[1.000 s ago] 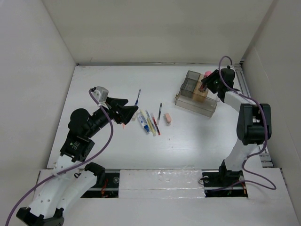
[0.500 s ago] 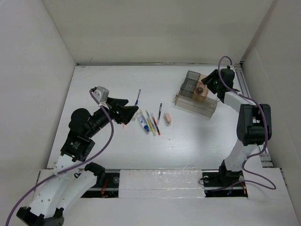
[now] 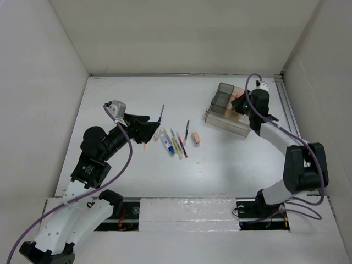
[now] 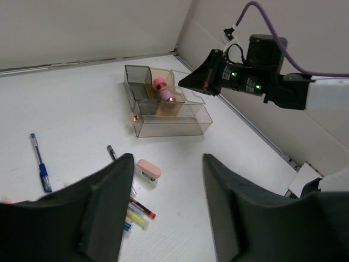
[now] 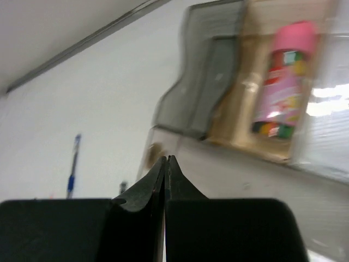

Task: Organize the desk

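The white desk (image 3: 121,93) holds a clear compartmented tray (image 3: 228,122) at the back right. A pink-capped bottle (image 5: 286,82) lies in its middle compartment. My right gripper (image 3: 240,103) hovers over the tray's near side, shut with nothing in it (image 5: 166,159). Near the desk's middle lie a blue pen (image 3: 161,114), a black pen (image 3: 187,131), a bunch of markers (image 3: 173,143) and a small pink stapler-like thing (image 3: 196,137). My left gripper (image 3: 149,129) hangs just left of the markers, open and empty (image 4: 168,164).
White panels wall the desk at the left, back and right. A metal rail (image 3: 287,102) runs along the right edge, close to the tray. The arm bases sit on the near rail (image 3: 181,206).
My right gripper has pulled back from over the tray's compartments toward the near side and shut; the pink bottle stays in the tray. The left arm has hardly moved.
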Robot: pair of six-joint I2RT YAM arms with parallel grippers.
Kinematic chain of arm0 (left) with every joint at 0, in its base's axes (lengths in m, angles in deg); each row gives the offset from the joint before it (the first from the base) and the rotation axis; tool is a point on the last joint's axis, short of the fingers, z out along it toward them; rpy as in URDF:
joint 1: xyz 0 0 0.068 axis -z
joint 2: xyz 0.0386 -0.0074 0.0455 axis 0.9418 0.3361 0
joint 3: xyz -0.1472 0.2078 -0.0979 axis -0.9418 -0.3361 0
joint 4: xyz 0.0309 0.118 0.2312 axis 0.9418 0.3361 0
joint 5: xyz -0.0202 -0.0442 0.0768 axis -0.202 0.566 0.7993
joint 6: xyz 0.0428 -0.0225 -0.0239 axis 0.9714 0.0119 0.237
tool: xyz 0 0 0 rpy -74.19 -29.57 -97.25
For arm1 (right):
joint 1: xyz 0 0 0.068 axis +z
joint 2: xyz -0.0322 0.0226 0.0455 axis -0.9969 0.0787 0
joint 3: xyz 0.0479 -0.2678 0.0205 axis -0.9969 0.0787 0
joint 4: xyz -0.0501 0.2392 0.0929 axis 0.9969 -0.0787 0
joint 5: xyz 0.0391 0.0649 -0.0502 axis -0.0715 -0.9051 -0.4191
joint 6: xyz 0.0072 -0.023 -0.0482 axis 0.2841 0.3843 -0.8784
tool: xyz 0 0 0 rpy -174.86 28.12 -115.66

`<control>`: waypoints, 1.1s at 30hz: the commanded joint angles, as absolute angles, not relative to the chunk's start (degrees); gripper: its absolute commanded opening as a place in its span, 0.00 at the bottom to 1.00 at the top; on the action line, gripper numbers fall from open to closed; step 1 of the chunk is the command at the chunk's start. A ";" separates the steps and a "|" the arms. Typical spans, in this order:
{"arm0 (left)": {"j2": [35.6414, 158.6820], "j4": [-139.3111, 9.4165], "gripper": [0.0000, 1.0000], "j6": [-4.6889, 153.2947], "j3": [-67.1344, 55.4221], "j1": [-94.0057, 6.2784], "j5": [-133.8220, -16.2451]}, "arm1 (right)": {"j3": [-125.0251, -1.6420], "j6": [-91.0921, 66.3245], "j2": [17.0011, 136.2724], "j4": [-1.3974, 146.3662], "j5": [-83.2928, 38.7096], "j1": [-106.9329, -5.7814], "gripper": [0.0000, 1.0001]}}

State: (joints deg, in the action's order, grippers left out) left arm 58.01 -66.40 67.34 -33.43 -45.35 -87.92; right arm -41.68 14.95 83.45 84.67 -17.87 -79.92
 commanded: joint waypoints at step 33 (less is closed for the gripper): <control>54.01 -67.76 0.33 66.28 -33.46 -45.58 -81.71 | -50.72 -6.81 95.41 64.64 -4.19 -46.46 0.26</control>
